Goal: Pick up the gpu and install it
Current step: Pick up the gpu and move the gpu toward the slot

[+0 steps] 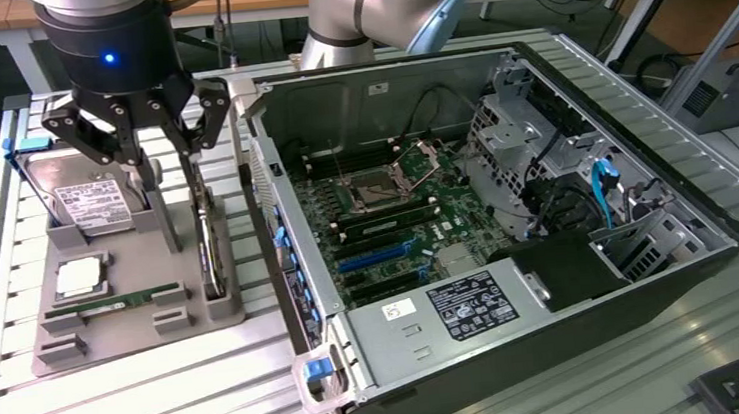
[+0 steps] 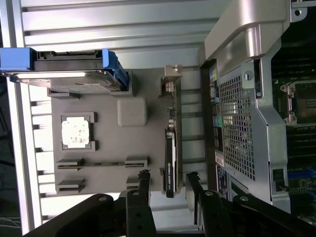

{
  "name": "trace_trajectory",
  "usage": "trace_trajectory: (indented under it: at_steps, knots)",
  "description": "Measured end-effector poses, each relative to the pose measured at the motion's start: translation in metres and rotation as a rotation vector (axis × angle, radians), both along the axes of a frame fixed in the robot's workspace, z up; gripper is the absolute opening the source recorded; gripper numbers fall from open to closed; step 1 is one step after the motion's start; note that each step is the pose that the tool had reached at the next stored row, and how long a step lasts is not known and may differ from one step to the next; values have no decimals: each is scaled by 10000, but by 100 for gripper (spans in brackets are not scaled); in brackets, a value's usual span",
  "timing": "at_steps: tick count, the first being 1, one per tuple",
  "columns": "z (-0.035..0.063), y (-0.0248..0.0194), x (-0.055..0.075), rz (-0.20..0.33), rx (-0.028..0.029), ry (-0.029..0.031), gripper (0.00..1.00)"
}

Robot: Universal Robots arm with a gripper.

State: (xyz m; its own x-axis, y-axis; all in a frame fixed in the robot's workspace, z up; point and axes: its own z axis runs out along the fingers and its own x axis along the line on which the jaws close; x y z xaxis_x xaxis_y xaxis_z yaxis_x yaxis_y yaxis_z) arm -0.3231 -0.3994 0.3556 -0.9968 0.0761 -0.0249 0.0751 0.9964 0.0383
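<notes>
Fingers (image 2: pixel 144 183) part open, your arm pointing straight down, one each side of the upright gpu (image 2: pixel 171 148), grey holder (image 2: pixel 113 148) beneath, nothing gripped.

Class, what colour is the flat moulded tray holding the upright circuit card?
Plain grey; the flat moulded tray shows best in the wrist view.

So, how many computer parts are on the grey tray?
4: hard drive farthest back, processor in front of it, memory stick nearest, gpu upright beside the case. None seems hidden.

gpu (image 2: pixel 171 148) upright in tray (image 2: pixel 108 143), claw (image 2: pixel 168 174) above it, case (image 1: pixel 386 85) beside tray
</notes>
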Motion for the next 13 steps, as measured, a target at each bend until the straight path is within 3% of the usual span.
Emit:
trace_trajectory:
  at_steps: [13]
  knots:
    - [-48, 0, -1, 0, -8, 0, 42]
